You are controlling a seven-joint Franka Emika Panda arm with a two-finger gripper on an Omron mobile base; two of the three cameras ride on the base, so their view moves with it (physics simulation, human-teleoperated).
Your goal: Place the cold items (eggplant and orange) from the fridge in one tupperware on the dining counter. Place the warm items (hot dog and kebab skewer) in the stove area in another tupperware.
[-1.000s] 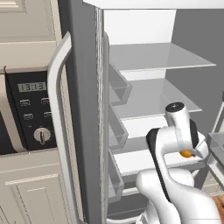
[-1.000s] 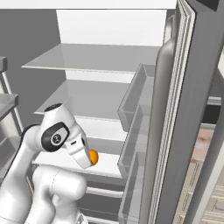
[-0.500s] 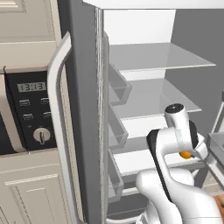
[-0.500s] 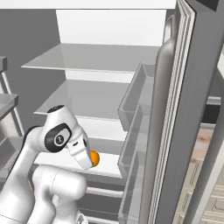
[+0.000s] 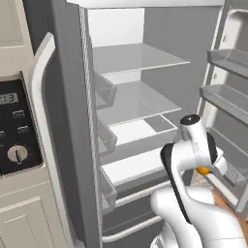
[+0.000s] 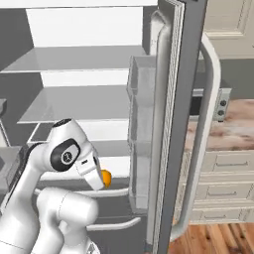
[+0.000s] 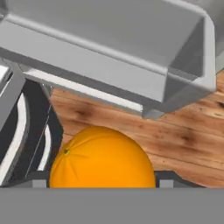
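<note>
While your pincer (image 7: 103, 186) held the small bright orange beside the grey steel fridge's door bin (image 7: 131, 52), a careless swing risked knocking it loose.

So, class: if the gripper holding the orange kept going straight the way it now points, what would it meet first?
Probably the wooden floor: past the orange held in the gripper, the hand view looks onto floorboards. The fridge door bin sits above that line, though depth is unclear.

Kitchen: open fridge (image 5: 140, 97), built-in oven (image 5: 17, 131), cream cabinets (image 6: 223, 173).
</note>
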